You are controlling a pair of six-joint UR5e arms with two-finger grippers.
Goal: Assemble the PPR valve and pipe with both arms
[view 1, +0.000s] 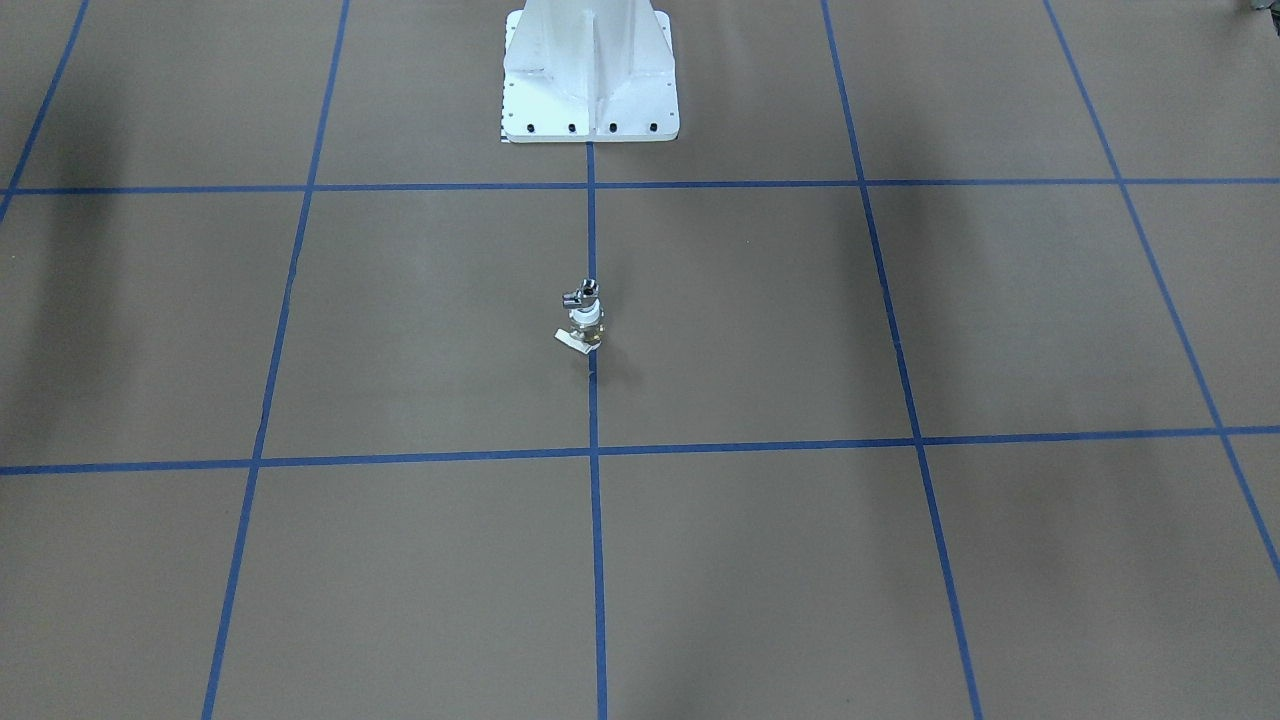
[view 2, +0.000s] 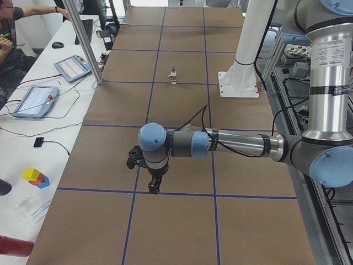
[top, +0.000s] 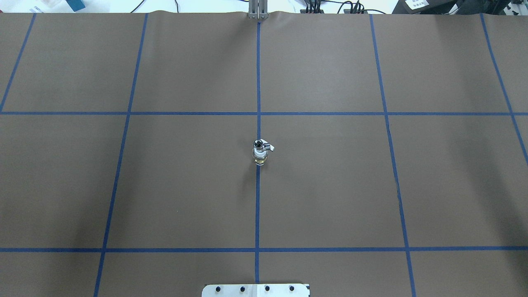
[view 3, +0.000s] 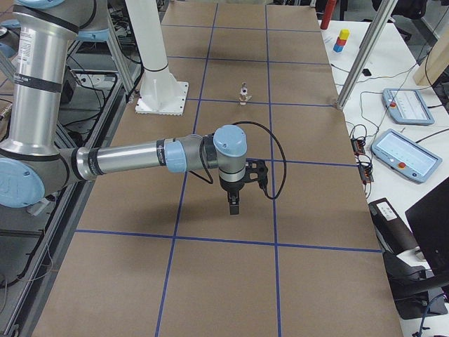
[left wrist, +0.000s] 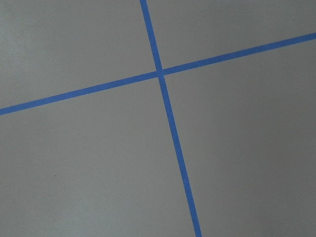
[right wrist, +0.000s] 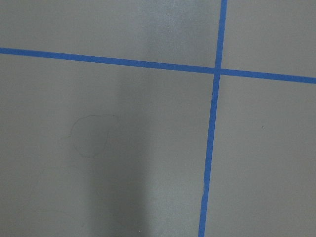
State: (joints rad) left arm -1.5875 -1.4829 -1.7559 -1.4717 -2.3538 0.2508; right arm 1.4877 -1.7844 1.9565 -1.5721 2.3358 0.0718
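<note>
Brown table (view 1: 400,600) fills the front view. At its middle, on the blue tape (view 1: 598,520), the valve (view 1: 586,328) stands upright with the pipe (view 1: 582,293) seated on top, so I judge assembly done. Overhead shows the same. From the sides, left gripper (view 2: 154,186) and right gripper (view 3: 234,203) hang well apart from it, and I can't tell how their jaws stand. Next I'd only park the arms. No containers show.

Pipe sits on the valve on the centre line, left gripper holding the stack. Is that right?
Not quite. The pipe does sit on the valve on the centre line, but the left gripper is not on the stack: the overhead view shows it standing alone, and the exterior left view shows that gripper well away from it.
</note>
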